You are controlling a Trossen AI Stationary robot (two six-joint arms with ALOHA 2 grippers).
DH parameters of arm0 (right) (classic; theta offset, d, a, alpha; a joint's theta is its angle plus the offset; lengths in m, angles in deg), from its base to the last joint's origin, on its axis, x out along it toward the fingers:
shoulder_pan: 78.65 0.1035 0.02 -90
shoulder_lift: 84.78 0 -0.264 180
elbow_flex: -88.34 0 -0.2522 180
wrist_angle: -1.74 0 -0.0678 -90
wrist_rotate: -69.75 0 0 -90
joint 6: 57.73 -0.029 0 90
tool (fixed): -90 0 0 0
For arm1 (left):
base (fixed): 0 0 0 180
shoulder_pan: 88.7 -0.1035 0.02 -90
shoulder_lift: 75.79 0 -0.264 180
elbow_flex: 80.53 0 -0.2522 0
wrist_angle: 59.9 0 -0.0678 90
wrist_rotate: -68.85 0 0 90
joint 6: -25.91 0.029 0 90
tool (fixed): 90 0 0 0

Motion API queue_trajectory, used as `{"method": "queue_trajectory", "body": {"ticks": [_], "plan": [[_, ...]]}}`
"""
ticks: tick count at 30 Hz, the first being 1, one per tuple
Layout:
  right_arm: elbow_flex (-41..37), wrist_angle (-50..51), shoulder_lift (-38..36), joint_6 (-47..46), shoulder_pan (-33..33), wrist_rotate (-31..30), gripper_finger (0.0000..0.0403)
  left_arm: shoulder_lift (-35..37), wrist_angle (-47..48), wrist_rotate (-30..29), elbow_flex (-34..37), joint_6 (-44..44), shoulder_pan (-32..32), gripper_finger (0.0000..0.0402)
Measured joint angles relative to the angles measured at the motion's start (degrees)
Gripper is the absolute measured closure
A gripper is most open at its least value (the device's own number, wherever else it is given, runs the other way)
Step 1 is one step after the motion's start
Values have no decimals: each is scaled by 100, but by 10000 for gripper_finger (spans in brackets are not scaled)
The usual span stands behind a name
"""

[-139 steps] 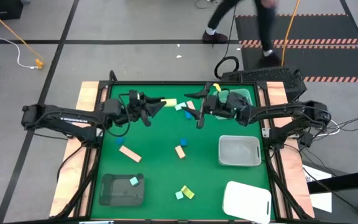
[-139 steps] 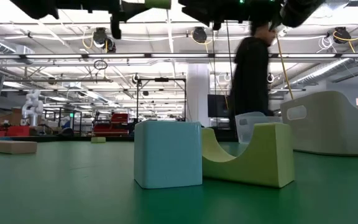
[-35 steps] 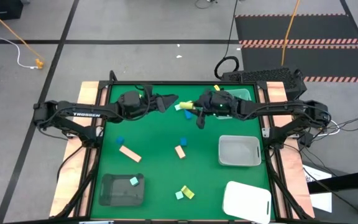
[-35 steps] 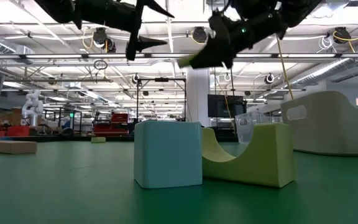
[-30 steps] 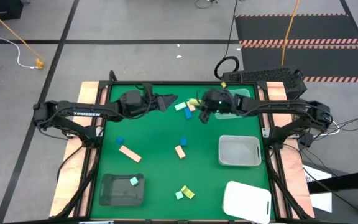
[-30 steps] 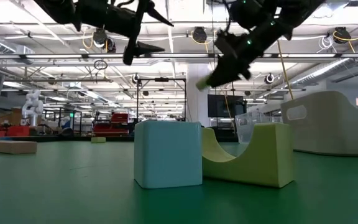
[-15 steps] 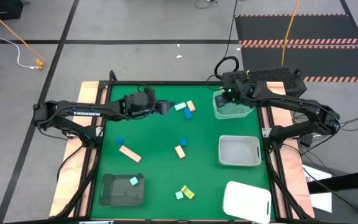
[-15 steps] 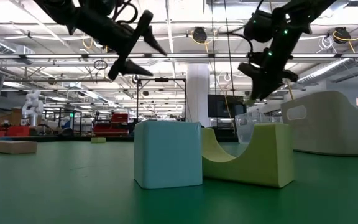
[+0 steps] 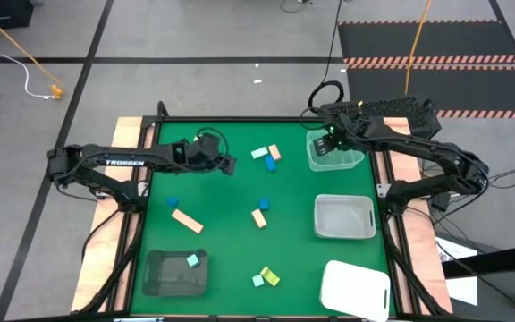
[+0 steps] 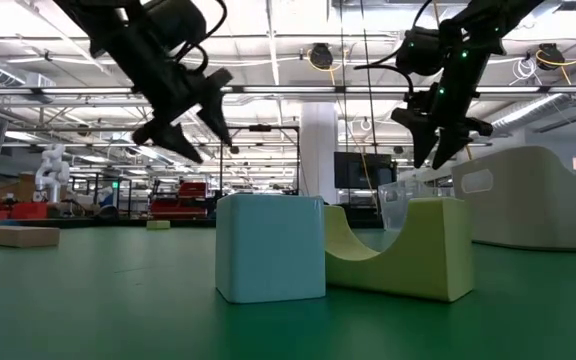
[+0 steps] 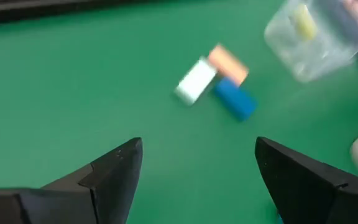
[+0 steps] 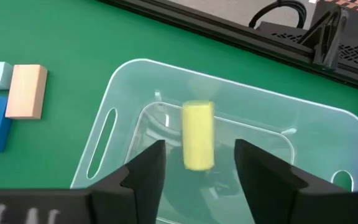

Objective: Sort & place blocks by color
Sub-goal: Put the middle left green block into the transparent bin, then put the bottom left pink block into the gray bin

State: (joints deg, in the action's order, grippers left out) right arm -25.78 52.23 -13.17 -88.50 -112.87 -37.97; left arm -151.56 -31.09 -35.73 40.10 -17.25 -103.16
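High view: we see the right gripper (image 9: pixel 332 146) over the clear tray (image 9: pixel 351 161) at the table's far right; left gripper (image 9: pixel 229 165) mid-table, near a mint, tan and blue block cluster (image 9: pixel 266 156).

Low view: both grippers hang above the table.

Left wrist: fingers wide apart, empty.

Right wrist: fingers parted w/ yellow block (image 12: pixel 197 135) between them, over the tray, apparently loose.

The yellow block (image 12: pixel 197 144) over the clear tray (image 12: pixel 123 93) is smeared with motion blur, so whether it touches the tray floor cannot be told. The tray's near rim is cut off by the frame edge and the right tool (image 12: pixel 194 165).
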Motion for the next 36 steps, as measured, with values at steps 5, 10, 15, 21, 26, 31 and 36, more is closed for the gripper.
{"method": "queue_trajectory", "body": {"ticks": [5, 10, 15, 21, 26, 31, 36], "plan": [[0, 11, 0, 7, 0, 0, 184, 2, 1120, 1152, 0, 252, 200, 89], [0, 7, 0, 125, 0, 2, 173, 2, 2027, 2407, 0, 1117, 777, 89], [0, -2, 0, 358, 2, 2, 172, 2, 3012, 2454, 0, 2469, 1623, 89], [0, -11, 0, 361, 2, 2, 172, 2, 3492, 2455, 0, 3251, 2552, 89], [0, -143, 0, 436, 2, 2, 172, 2, 3488, 1827, 0, 3838, 3173, 89], [0, -397, 0, 466, 3, 2, 172, 2, 3451, 945, 0, 4184, 3380, 89], [-2, -556, 0, 466, 2, 2, 172, 2, 3455, 1003, 0, 4010, 3378, 89]]}}
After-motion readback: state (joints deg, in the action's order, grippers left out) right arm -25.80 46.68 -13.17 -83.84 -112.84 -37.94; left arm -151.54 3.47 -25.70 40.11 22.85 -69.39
